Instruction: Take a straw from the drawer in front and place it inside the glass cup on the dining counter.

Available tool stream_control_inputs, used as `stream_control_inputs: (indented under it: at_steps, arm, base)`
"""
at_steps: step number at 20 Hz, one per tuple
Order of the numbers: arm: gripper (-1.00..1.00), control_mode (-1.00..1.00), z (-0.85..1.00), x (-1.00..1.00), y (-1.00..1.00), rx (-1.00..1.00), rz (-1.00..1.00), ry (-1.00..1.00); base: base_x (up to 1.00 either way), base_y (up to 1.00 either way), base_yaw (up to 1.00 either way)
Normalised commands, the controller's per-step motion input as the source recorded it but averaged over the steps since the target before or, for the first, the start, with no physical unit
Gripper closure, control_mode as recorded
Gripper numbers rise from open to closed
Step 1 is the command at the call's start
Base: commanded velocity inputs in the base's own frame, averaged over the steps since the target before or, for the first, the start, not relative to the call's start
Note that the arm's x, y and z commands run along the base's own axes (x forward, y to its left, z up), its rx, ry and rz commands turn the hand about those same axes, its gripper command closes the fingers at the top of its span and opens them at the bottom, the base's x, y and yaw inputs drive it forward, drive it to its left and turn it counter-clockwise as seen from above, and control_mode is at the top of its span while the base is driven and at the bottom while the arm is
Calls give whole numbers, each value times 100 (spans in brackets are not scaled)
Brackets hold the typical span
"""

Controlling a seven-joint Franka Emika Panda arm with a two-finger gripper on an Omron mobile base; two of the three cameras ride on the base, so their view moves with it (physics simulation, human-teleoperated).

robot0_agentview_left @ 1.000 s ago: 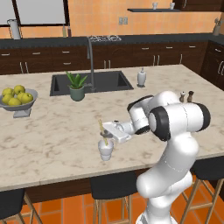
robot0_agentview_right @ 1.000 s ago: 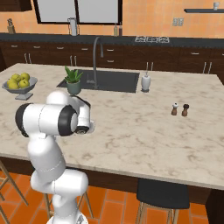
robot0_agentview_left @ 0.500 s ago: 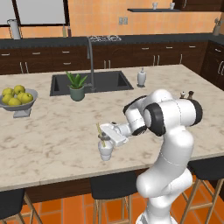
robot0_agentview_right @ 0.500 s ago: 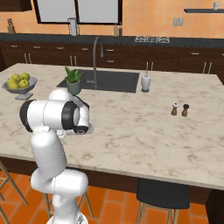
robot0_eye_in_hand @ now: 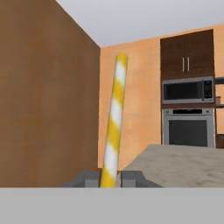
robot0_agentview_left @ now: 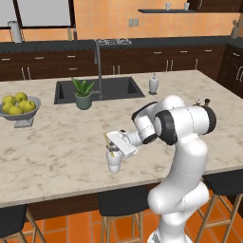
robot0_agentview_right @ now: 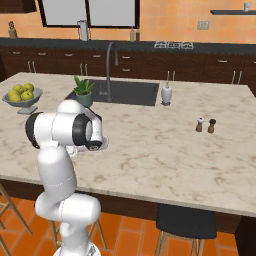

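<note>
left to right across the dining counter point(robot0_agentview_left: 57, 142) now: the fruit bowl point(robot0_agentview_left: 19, 107) sits out at nine o'clock, the potted plant point(robot0_agentview_left: 83, 92) by the sink point(robot0_agentview_left: 102, 89) up at eleven, and down at six, close to the near edge, stands the glass cup point(robot0_agentview_left: 114, 161). the gripper point(robot0_agentview_left: 113, 144) hangs right over that cup, the hand lying roughly level. the jaws are pinched almost fully together on the straw point(robot0_eye_in_hand: 113, 131); in the hand view the yellow-and-white striped stick rises from between the two dark tips toward twelve o'clock. in the left base view the straw is a short sliver at the fingers, its low end at or just inside the cup's mouth; i can't tell how deep it goes.

here's the risk, as i read it. if the low end isn't past the rim, letting go drops the straw onto the stone and it rolls off toward the near edge. the cup looks small and light, so a nudge from the hand or a sideways push from the stick could tip it. further right, the soap bottle point(robot0_agentview_left: 153, 84) at one o'clock and the shakers point(robot0_agentview_right: 206, 125) at three stand well apart, no trouble there.
</note>
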Motion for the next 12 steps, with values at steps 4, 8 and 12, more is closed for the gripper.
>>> stream_control_inputs:
  at_steps: [4, 8, 12]
  arm:
    - [-100, -100, -2, -48, 15, -1, 0, -9]
    - [-100, -100, 0, -37, 0, 0, 0, -15]
    - [-100, -100, 3, -15, 0, 0, 0, -18]
  base:
    - [0, 0, 0]
    - [0, 0, 0]
    - [0, 0, 0]
